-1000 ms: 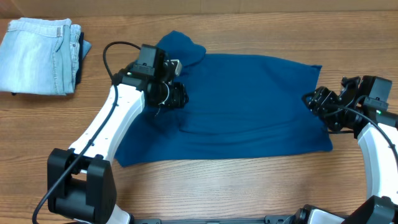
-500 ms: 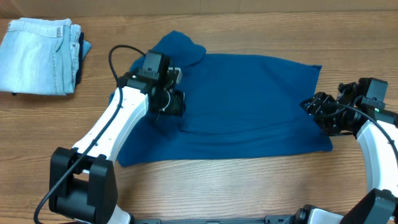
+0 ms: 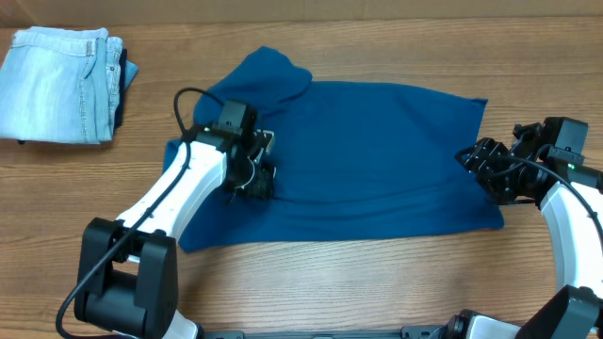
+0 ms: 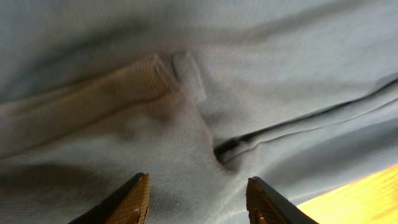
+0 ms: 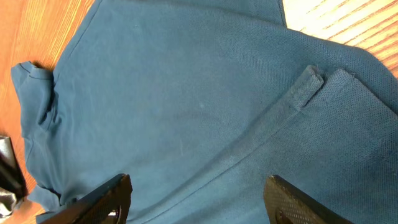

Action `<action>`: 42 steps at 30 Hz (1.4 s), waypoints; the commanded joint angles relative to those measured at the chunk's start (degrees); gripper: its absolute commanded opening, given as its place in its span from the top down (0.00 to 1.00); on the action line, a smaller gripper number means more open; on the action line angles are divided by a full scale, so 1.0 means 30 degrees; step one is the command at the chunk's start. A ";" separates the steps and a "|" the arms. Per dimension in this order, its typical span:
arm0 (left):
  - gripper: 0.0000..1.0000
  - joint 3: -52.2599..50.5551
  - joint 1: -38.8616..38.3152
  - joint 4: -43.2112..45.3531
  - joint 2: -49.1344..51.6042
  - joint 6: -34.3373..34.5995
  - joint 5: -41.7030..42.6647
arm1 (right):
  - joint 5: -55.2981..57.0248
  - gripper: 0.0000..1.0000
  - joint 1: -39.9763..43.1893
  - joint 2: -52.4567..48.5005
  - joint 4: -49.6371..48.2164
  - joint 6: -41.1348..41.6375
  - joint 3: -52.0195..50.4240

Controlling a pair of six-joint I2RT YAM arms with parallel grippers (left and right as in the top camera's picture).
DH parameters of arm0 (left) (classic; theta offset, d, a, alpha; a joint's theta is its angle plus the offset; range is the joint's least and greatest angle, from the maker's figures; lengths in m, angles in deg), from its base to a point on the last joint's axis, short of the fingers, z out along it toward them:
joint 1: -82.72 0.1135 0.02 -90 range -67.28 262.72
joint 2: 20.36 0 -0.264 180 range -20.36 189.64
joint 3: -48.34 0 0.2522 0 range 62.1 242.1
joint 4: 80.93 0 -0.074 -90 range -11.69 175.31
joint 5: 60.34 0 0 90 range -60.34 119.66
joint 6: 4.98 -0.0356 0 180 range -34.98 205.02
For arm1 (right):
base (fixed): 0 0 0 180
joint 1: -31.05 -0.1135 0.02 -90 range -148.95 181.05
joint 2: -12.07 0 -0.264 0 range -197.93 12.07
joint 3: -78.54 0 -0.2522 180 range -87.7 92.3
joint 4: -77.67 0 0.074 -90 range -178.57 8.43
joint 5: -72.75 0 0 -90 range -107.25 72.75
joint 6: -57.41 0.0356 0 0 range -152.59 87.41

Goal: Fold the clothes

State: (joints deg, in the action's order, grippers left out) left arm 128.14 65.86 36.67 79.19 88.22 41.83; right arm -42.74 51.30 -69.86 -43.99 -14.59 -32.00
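My right gripper [image 5: 199, 198] hung over teal polo shirt [image 5: 180, 106], fingers apart, nothing between; side slit [image 5: 314, 84] upper right, wood table [image 5: 37, 28] at corners

Deep teal-blue polo shirt [image 3: 377, 160], pale blue jeans [image 3: 57, 85], brown table [image 3: 330, 282].

Wood table [image 3: 377, 292] w/ teal polo shirt [image 3: 377, 160] & folded jeans [image 3: 57, 85].

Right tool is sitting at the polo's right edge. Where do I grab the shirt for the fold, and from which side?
Grip the polo shirt at its near hem corner, coming in low from the right over the table. That corner lies flat with its edge free and wood beyond it, so a finger of the right tool could probably slide underneath.
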 commanded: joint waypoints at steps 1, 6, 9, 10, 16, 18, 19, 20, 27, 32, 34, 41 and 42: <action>0.47 -0.0678 -0.0036 0.1005 0.0175 0.0073 -0.0044 | -0.0022 0.28 -0.0015 -0.0022 -0.0175 -0.0007 0.0175; 0.52 -0.1115 -0.0036 0.2244 0.0182 0.0073 -0.0051 | -0.0022 0.28 -0.0015 -0.0022 -0.0168 -0.0015 0.0168; 0.55 -0.1443 -0.0036 0.2973 0.0197 0.0073 -0.0051 | -0.0022 0.28 -0.0015 -0.0022 -0.0168 -0.0015 0.0175; 0.56 -0.1530 -0.0036 0.3075 0.0240 0.0073 -0.0051 | -0.0029 0.28 -0.0015 -0.0022 -0.0168 -0.0015 0.0175; 0.60 -0.1566 -0.0051 0.3279 0.1202 0.0087 -0.0036 | -0.0022 0.29 -0.0015 -0.0022 -0.0175 -0.0015 0.0168; 0.75 -0.1566 -0.0051 0.3315 0.1479 0.0146 -0.0044 | -0.0022 0.29 -0.0015 -0.0022 -0.0160 -0.0015 0.0175; 0.80 -0.1566 -0.0051 0.3330 0.1537 0.0226 -0.0073 | -0.0022 0.29 -0.0015 -0.0022 -0.0153 -0.0015 0.0175; 0.88 -0.1566 -0.0051 0.3373 0.1530 0.0233 -0.0080 | -0.0022 0.28 -0.0015 -0.0022 -0.0153 -0.0015 0.0175; 0.96 -0.1202 0.0007 0.3293 0.1530 0.0874 -0.0787 | -0.0022 0.29 -0.0015 -0.0022 -0.0168 -0.0015 0.0175; 0.96 -0.0109 0.0007 0.2710 0.1428 0.1282 -0.1333 | -0.0015 0.29 -0.0015 -0.0022 -0.0160 -0.0153 0.0175; 0.96 0.0546 0.0022 0.2390 0.1297 0.1712 -0.2098 | -0.0015 0.29 -0.0015 -0.0022 -0.0168 -0.0153 0.0168; 0.96 0.1450 0.0022 0.1712 0.1275 0.2178 -0.3031 | -0.0015 0.29 -0.0015 -0.0022 -0.0182 -0.0153 0.0168; 0.96 0.1450 0.0029 0.1654 0.1275 0.2164 -0.3293 | -0.0007 0.29 -0.0015 -0.0022 -0.0189 -0.0153 0.0168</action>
State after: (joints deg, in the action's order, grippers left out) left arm 131.33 65.86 42.33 83.03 93.10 36.01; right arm -42.74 51.30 -69.86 -44.03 -14.61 -32.00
